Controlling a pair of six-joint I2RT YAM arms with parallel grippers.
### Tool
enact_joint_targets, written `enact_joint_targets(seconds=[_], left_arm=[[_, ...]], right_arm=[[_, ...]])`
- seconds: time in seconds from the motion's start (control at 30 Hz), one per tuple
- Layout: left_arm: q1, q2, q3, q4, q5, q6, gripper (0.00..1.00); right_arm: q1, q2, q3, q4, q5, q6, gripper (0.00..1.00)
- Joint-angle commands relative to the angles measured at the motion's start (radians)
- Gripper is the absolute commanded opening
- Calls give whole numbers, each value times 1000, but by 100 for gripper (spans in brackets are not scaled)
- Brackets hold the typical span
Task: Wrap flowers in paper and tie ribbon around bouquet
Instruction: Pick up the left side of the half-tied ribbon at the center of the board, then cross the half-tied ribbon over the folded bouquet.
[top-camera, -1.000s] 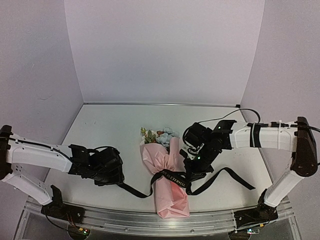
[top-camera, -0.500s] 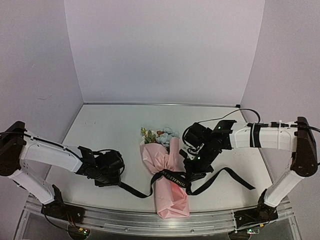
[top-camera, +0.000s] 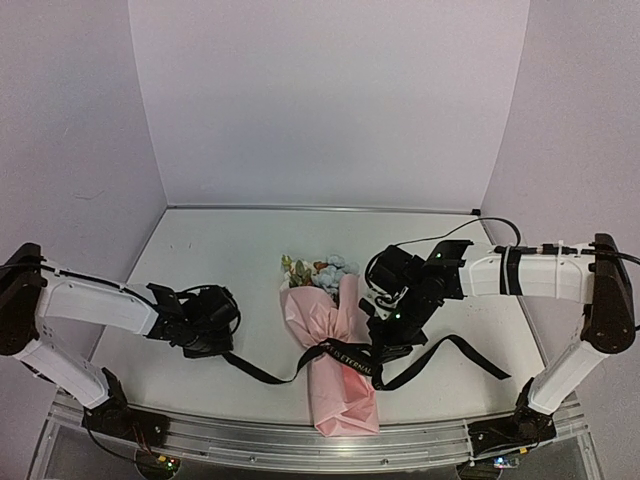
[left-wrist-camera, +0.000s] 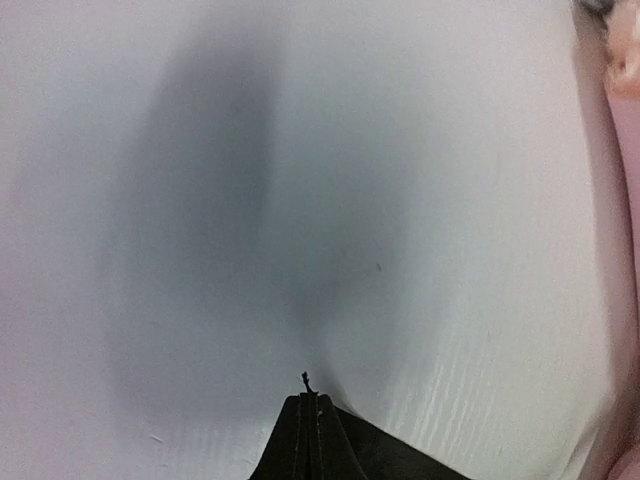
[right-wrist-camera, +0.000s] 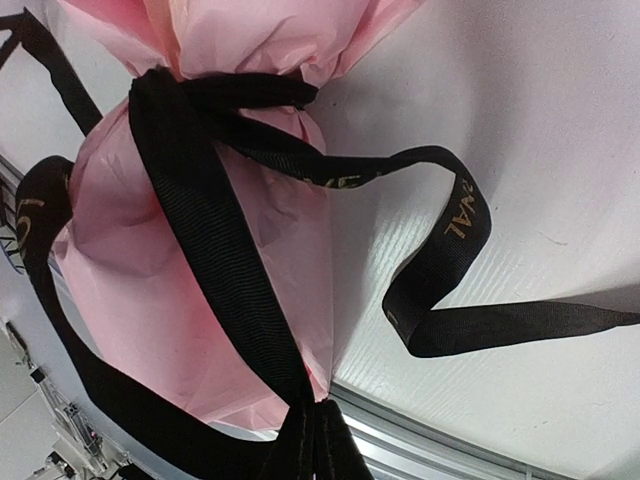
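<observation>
The white table (top-camera: 230, 250) is closed in by lavender walls (top-camera: 330, 100) at the top, left and right of the overhead view. A metal rail (top-camera: 280, 432) runs along its lower edge. Bare tabletop is left across the upper half of the table and at far left and right; the lower middle is crowded.

The bouquet (top-camera: 335, 385) is laid in the lower centre, with the flowers (top-camera: 318, 272) pointed toward the top of the frame out of the pink paper (top-camera: 320, 315). The ribbon (top-camera: 345, 355) is wound across its waist. One tail is led to the lower left, where it is pinched by the left gripper (top-camera: 220, 348), well apart from the bouquet. In the left wrist view the fingertips (left-wrist-camera: 296, 445) are seen pressed together at bottom centre, with a frayed thread (left-wrist-camera: 305, 380) poking out.

The right gripper (top-camera: 383, 350) is held just beside the bouquet's right side, clamped on the ribbon. In the right wrist view the black band is seen running from the paper down into the closed fingertips (right-wrist-camera: 300, 445). A further tail is looped away to the right on the table.

"ETERNAL" can be read in light letters on the ribbon in the overhead view, and "NAL" on the loop in the right wrist view.
</observation>
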Motion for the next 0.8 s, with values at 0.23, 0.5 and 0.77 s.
enact_joint_targets(seconds=[0.23, 0.5, 0.77], left_arm=[[258, -194, -43, -44, -99, 125, 0], [268, -188, 12, 70, -41, 283, 3], [237, -246, 106, 157, 58, 495, 55]], right_arm=[[31, -4, 4, -45, 91, -3, 0], [33, 16, 19, -73, 223, -24, 0], [31, 70, 85, -118, 337, -71, 0]])
